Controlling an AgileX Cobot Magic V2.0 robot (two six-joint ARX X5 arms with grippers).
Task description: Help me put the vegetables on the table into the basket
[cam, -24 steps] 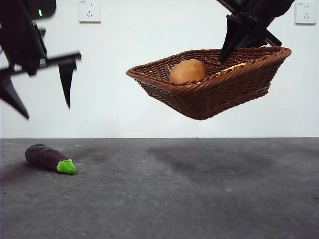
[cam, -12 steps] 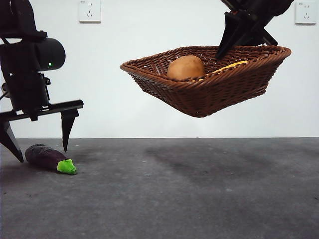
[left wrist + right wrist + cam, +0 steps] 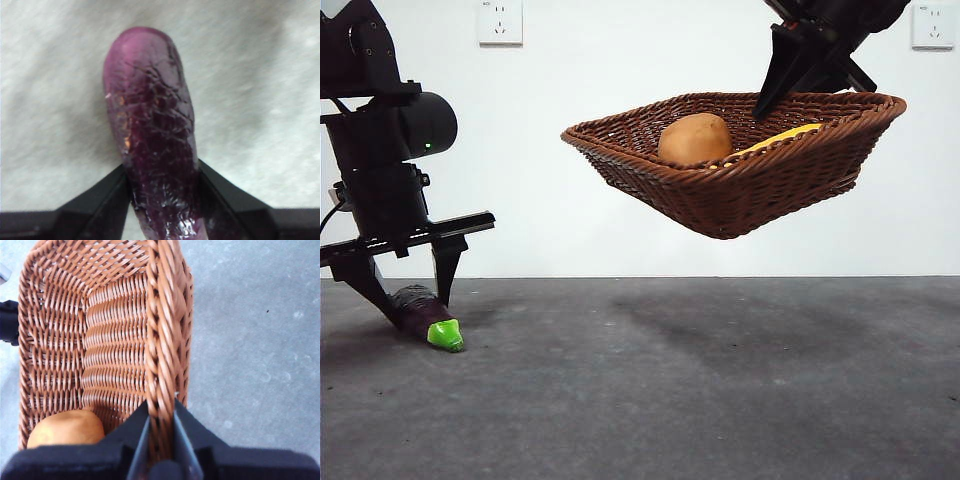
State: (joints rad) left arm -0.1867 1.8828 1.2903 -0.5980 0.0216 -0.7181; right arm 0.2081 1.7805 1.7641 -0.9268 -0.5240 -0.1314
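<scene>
My left gripper (image 3: 418, 306) is down at the table (image 3: 670, 390) on the left, its jaws touching both sides of the dark purple eggplant (image 3: 420, 308), whose green cap points forward. The left wrist view shows the eggplant (image 3: 155, 125) pinched between the jaws of that gripper (image 3: 162, 169). The right gripper (image 3: 765, 105) holds the brown wicker basket (image 3: 740, 190) up in the air by its far rim. In the right wrist view this gripper (image 3: 161, 412) is shut on the basket's rim (image 3: 160, 340). The potato (image 3: 695, 138) and a yellow piece (image 3: 785, 133) lie in the basket.
A white wall with two sockets (image 3: 500, 22) stands behind the table. The basket hangs well above the surface, right of centre, and casts a faint shadow below it.
The left gripper came down over the eggplant and closed in on it; the eggplant turned a little. The basket stayed almost still in the air.
</scene>
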